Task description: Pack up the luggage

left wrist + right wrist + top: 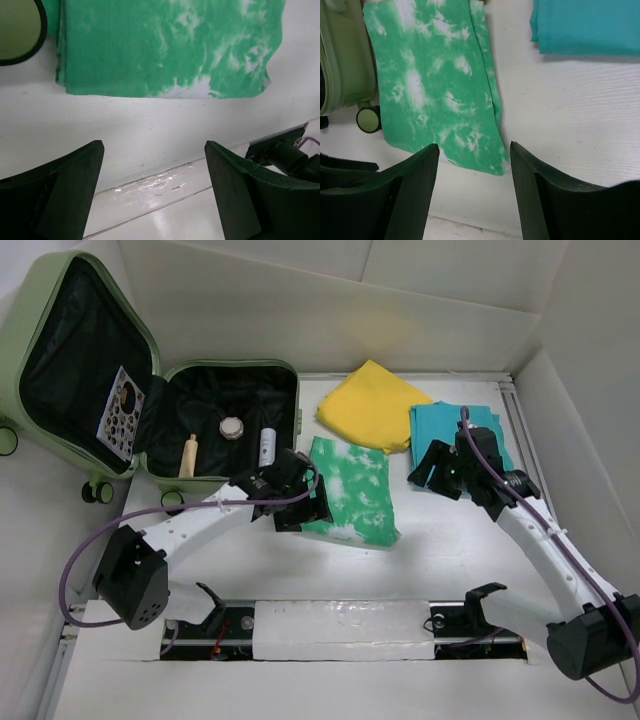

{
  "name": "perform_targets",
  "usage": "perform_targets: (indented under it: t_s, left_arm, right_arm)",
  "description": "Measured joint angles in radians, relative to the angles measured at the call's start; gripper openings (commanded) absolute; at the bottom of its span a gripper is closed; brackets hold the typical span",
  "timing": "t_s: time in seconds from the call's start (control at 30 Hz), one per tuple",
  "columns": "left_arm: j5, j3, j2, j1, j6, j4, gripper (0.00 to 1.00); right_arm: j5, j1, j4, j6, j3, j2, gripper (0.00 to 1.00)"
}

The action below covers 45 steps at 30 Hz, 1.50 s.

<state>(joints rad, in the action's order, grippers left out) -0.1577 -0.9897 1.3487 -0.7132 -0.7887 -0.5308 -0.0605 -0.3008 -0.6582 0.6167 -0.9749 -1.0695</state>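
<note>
Three folded cloths are laid on the white table (pixel 450 550) to the right of the luggage (pixel 55 445). A yellow cloth (pixel 370 405) is seen farthest back, a teal cloth (pixel 445 425) just beside it on the right, and a green-and-white mottled cloth (pixel 355 490) nearer the arms. The mottled cloth lies just beside the right wall of the luggage's lower half.

The left gripper (pixel 154 150) is held over the near left part of the mottled cloth, close to the front right corner of the luggage, so that part of the cloth is hidden in the top view. Its jaws are spread wide and nothing is held; only bare table is seen between them in the left wrist view. The right gripper (pixel 472 150) hangs at the near left edge of the teal cloth, and part of that cloth is covered by the arm. Its jaws are likewise parted and empty.

The luggage stands at the far left and is opened. Its lid is tilted up and back, with a printed card (pixel 122 410) lying against the black lining. The lower half lies flat at the table's left edge, its small wheels (pixel 97 492) turned toward the near side. Three small things are seen inside it: a tan tube (pixel 189 455), a round jar (pixel 232 427) and a white bottle (pixel 266 445), set apart from one another on the lining.
</note>
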Motion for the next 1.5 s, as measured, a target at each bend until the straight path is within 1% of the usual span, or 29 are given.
perform_targets:
  t_s: [0.17, 0.23, 0.33, 0.4, 0.43, 0.53, 0.7, 0.8, 0.9, 0.97, 1.03, 1.1, 1.23, 1.37, 1.5]
  left_arm:
    - [-0.029, 0.096, 0.0, -0.011, -0.06, 0.089, 0.79]
    - [-0.032, 0.12, -0.004, -0.011, -0.086, 0.134, 0.79]
    - [-0.006, 0.17, -0.029, -0.024, -0.152, 0.214, 0.78]
    - [0.034, 0.211, -0.052, -0.058, -0.218, 0.271, 0.78]
    - [0.05, 0.231, -0.061, -0.08, -0.264, 0.296, 0.78]
    - [0.133, 0.286, -0.071, -0.2, -0.446, 0.367, 0.78]
    - [0.302, 0.308, -0.045, -0.401, -0.767, 0.408, 0.79]
    - [0.368, 0.29, 0.035, -0.452, -0.934, 0.426, 0.79]
    - [0.403, 0.249, 0.153, -0.463, -1.043, 0.426, 0.79]
    - [0.41, 0.22, 0.206, -0.463, -1.094, 0.428, 0.78]
    - [0.427, 0.193, 0.228, -0.465, -1.114, 0.429, 0.75]
    - [0.436, 0.194, 0.238, -0.468, -1.136, 0.431, 0.75]
    - [0.465, 0.204, 0.237, -0.473, -1.158, 0.445, 0.74]
    - [0.49, 0.221, 0.224, -0.477, -1.173, 0.443, 0.7]
    - [0.526, 0.283, 0.176, -0.473, -1.183, 0.454, 0.69]
  right_arm:
    - [0.021, -0.062, -0.031, 0.008, 0.002, 0.042, 0.69]
    - [0.035, -0.086, -0.055, 0.011, -0.003, 0.066, 0.69]
    - [0.052, -0.121, -0.089, 0.016, -0.03, 0.095, 0.7]
    - [0.06, -0.144, -0.096, 0.015, -0.048, 0.118, 0.7]
    - [0.061, -0.152, -0.097, 0.012, -0.053, 0.13, 0.7]
    - [0.044, -0.18, -0.101, 0.007, -0.058, 0.177, 0.7]
    - [0.005, -0.241, -0.121, 0.002, -0.056, 0.281, 0.71]
    - [-0.016, -0.264, -0.128, -0.008, -0.057, 0.348, 0.71]
    - [-0.026, -0.273, -0.154, -0.018, -0.057, 0.399, 0.71]
    - [-0.028, -0.277, -0.171, -0.023, -0.057, 0.426, 0.71]
    - [-0.034, -0.277, -0.188, -0.028, -0.058, 0.444, 0.71]
    - [-0.041, -0.277, -0.205, -0.035, -0.058, 0.455, 0.71]
    - [-0.053, -0.277, -0.238, -0.046, -0.058, 0.481, 0.71]
    - [-0.058, -0.277, -0.259, -0.053, -0.058, 0.506, 0.71]
    - [-0.064, -0.277, -0.269, -0.067, -0.058, 0.51, 0.71]
